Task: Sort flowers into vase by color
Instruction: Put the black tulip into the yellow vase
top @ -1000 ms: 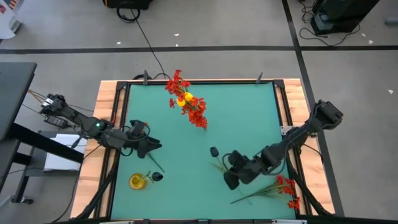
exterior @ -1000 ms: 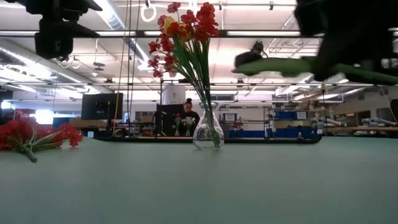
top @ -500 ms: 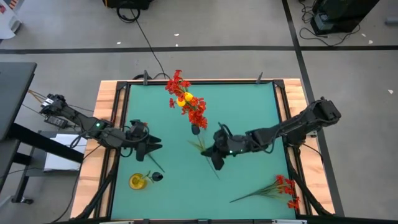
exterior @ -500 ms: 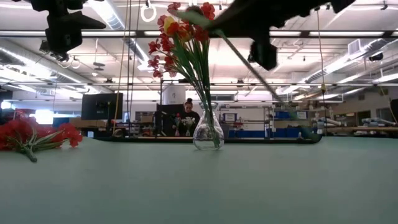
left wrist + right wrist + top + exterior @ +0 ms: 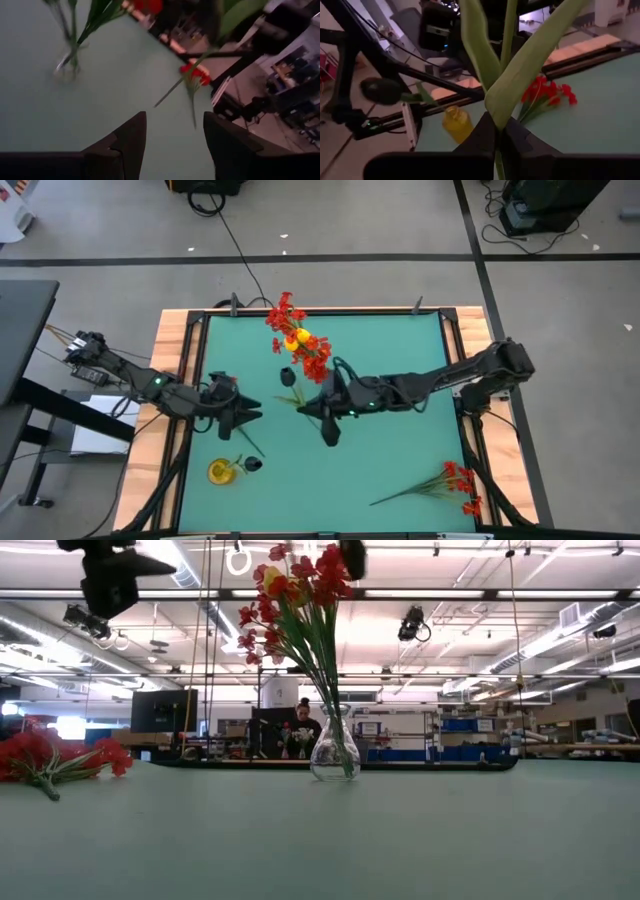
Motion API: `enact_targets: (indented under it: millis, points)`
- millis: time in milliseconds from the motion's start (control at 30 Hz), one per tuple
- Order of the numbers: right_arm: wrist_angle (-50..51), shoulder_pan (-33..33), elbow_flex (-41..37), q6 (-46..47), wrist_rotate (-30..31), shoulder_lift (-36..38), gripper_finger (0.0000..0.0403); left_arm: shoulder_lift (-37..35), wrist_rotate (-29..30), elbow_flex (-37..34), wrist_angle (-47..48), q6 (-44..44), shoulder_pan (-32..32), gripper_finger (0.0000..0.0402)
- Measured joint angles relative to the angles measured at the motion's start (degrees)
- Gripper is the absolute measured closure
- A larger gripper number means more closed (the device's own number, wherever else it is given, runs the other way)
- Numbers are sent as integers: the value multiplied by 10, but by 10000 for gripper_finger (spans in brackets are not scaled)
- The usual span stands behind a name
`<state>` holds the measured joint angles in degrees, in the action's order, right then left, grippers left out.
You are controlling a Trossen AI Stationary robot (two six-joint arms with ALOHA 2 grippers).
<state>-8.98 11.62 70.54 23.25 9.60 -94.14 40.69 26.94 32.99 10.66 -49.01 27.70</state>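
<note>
A clear glass vase (image 5: 335, 750) stands toward the far middle of the green table, holding red blossoms and two yellow ones (image 5: 300, 340). My right gripper (image 5: 322, 410) hovers just near of it, shut on a green sprig (image 5: 296, 399) with long narrow leaves (image 5: 520, 65). The sprig's blossom shows as a dark blob (image 5: 288, 375) at its outer end. A bunch of red flowers (image 5: 455, 480) lies flat on the table at the near right. My left gripper (image 5: 250, 412) waits open at the left side, with nothing between its fingers (image 5: 127, 145). My right gripper pinches the sprig's stem (image 5: 498, 150) between its two fingers, just below where the leaves fork. The fingers come nearly level from the table's right side. The sprig is lifted clear of the table, its leaves standing out past the fingertips.
A small yellow thing (image 5: 220, 471), blossom or vessel I cannot tell, sits near the table's near-left corner with a thin green stem (image 5: 246, 443) beside it. A raised wooden frame (image 5: 170, 380) rims the table. Open green surface lies between the vase and the near edge.
My right gripper has gone up and from the near right toward the table's middle and the vase, rolling its wrist. It stays shut on the sprig, which has travelled with it, clear of the table, and has swung round.
</note>
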Motion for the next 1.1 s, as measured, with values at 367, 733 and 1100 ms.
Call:
enact_targets:
  millis: [367,733,1100]
  points:
    - [3,-41,115,-29,-4,-111,388,30,54,0,-115,137,-4,157]
    - [-4,-47,142,-92,-5,-123,387,45,65,0,-210,228,-30,141]
    - [-16,-58,143,-100,-3,-123,386,79,29,0,-272,274,-73,145]
